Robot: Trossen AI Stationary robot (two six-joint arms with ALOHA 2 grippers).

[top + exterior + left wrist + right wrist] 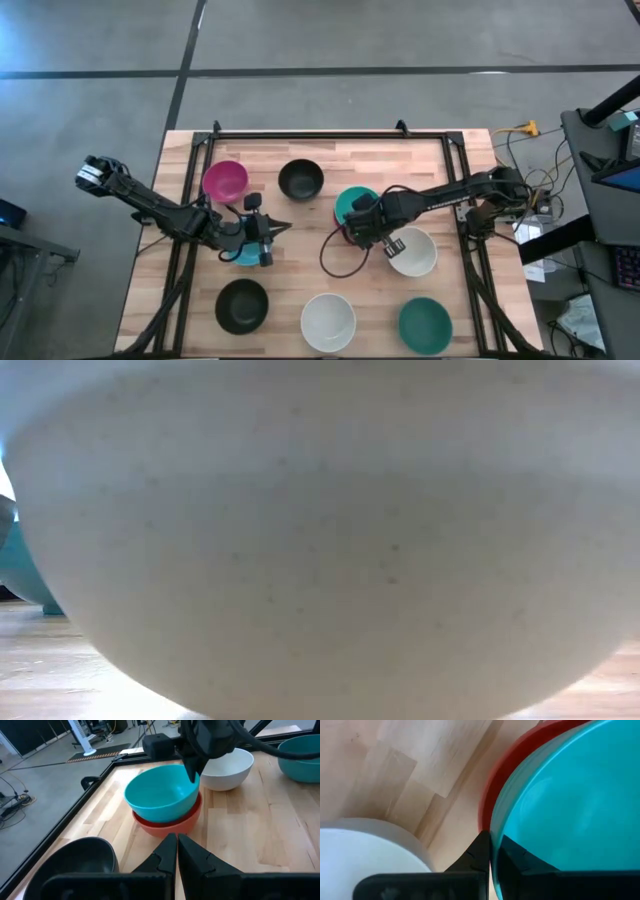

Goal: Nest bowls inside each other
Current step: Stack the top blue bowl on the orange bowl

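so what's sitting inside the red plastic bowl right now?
A teal round plastic bowl is nested in the red plastic bowl, with the right gripper clamped on its rim. The red bowl's inside is mostly covered; only its outer wall and a strip of its inner wall show.

Light blue bowl (245,257) under left pincer (268,243).

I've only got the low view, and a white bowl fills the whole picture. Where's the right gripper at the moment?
Observer: The right gripper is at the rim of the teal bowl, which sits nested in the red bowl.
Operator: Is it gripping that bowl?
Observer: Yes, the right wrist view shows the teal rim pinched between its fingers.
Operator: And the left arm?
Observer: The left gripper has its fingers shut on nothing, by the light blue bowl.
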